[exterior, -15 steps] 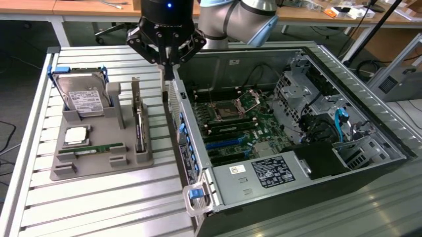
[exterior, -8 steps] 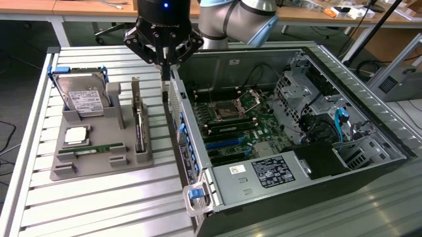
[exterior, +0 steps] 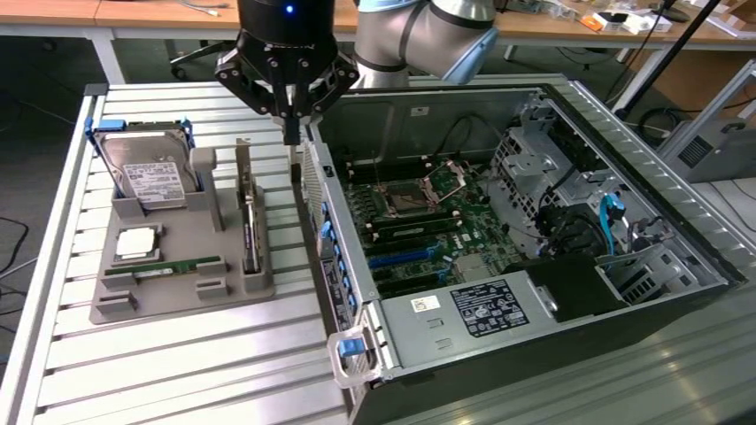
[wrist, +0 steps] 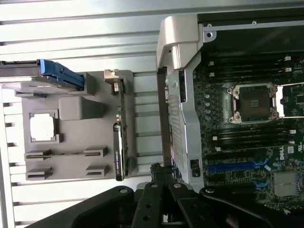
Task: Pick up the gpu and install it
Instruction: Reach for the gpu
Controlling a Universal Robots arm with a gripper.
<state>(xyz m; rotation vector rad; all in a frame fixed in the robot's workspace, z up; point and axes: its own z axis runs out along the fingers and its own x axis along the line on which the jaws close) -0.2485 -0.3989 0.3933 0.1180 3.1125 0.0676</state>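
Note:
The gpu (exterior: 250, 215) stands on its long edge in a slot of the grey holder tray (exterior: 177, 297), with its silver end bracket at the far end. It also appears as a thin dark card (wrist: 119, 142) in the wrist view. My gripper (exterior: 290, 133) hangs above the table, with its fingertips to the right of the gpu and close to the near wall of the open computer case (exterior: 343, 266). The fingers (wrist: 156, 170) are pressed together with nothing between them. The gripper does not touch the gpu.
The holder tray also carries a silver hard drive (exterior: 151, 175) in a blue caddy, a square CPU chip (exterior: 136, 241) and a green RAM stick (exterior: 175, 266). Inside the case lie the motherboard (exterior: 431, 208), blue slots (exterior: 396, 259) and a power supply (exterior: 479, 310). Everything sits on a slatted metal table (exterior: 177, 372).

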